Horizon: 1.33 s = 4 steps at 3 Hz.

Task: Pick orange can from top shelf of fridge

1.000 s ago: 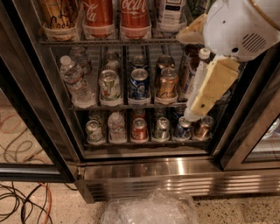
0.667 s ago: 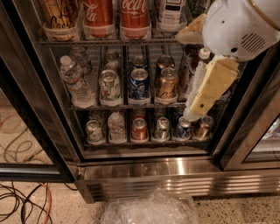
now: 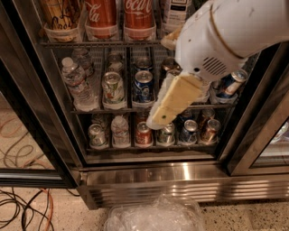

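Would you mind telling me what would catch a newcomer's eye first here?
The white arm reaches in from the upper right, its cream gripper hanging before the middle rack of the fridge. The orange can stands far left on the top shelf, beside two red cola cans. Crumpled clear plastic lies on the floor below.

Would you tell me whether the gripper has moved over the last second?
Yes, leftward. The gripper now hangs just right of the small red can on the lowest rack; earlier it was near that rack's right end.
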### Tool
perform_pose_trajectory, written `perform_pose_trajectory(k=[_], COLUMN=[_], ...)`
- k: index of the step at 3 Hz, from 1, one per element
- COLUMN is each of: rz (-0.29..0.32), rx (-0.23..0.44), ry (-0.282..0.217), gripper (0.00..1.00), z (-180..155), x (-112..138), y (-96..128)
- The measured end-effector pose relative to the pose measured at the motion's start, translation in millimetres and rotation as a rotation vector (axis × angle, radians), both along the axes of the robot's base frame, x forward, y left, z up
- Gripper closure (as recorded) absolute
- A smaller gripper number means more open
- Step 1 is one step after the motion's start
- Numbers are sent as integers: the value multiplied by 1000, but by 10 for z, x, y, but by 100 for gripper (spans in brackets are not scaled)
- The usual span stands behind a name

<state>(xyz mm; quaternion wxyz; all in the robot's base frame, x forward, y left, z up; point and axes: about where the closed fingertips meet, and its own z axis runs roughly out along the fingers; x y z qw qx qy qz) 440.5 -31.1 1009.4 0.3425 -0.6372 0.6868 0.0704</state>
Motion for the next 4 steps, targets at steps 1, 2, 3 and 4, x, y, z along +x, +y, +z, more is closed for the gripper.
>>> perform_pose_trajectory(k=[1, 2, 3, 4], rz=[22, 22, -40, -199], rx=[57, 57, 104, 220], ry=[0, 0, -33, -20], gripper=[0, 0, 0, 0], z=[-58, -58, -15, -103], x=[221, 221, 237, 54], y=[675, 675, 716, 786])
